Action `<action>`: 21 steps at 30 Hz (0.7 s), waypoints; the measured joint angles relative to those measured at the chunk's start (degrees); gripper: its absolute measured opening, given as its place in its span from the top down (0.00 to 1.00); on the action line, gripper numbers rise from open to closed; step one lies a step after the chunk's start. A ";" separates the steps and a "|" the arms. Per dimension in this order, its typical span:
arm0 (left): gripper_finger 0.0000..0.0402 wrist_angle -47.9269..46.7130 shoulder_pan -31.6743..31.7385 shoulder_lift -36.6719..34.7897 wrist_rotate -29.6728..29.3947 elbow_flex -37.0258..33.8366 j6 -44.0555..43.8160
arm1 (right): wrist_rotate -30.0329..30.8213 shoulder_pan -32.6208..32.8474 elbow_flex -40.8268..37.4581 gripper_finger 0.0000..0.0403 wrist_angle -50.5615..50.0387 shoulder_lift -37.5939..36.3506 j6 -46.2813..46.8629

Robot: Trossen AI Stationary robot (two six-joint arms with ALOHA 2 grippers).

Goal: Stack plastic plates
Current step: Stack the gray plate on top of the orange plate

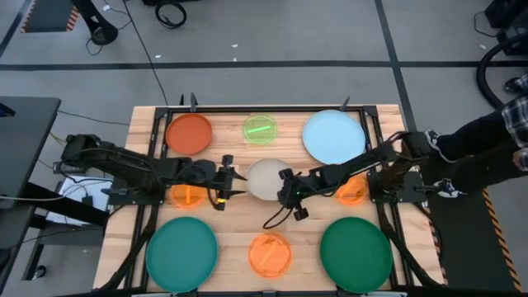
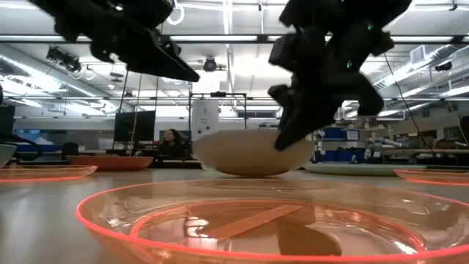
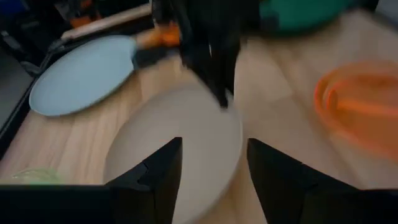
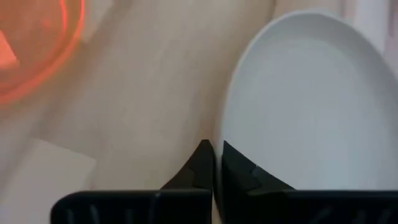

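A beige plate (image 1: pixel 268 179) sits at the middle of the table, its base on the wood in the low view (image 2: pixel 245 152). My right gripper (image 1: pixel 286 188) is at its right rim, shut on it. My left gripper (image 1: pixel 234 180) hovers open just off the plate's left edge, above the table (image 2: pixel 183 72); in its wrist view the fingers (image 3: pixel 214 171) stand apart over the plate (image 3: pixel 180 140). Other plates lie flat: red-orange (image 1: pixel 189 134), neon-green (image 1: pixel 260 128), light-blue (image 1: pixel 333 136), teal (image 1: pixel 181 252), dark green (image 1: pixel 355 254), and three small orange ones (image 1: pixel 270 254), (image 1: pixel 187 195), (image 1: pixel 352 191). My right gripper pinches the beige plate's rim on its right side (image 4: pixel 219 146) between the two fingers, one on the inside of the rim and one outside. It slants down from the table's right (image 2: pixel 293 132). The plate's base stays on the table.
Both arms lie over the small orange plates at mid-left and mid-right. Bare wood shows between the beige plate and the near orange plate (image 2: pixel 249 227). A person's sleeve (image 1: pixel 516 115) is beyond the table's right edge; another person sits far behind (image 2: pixel 170 143).
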 joint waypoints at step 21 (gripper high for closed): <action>0.37 -8.10 1.60 14.41 9.83 16.98 9.07 | -15.08 -3.76 0.00 0.97 -11.03 -14.76 0.94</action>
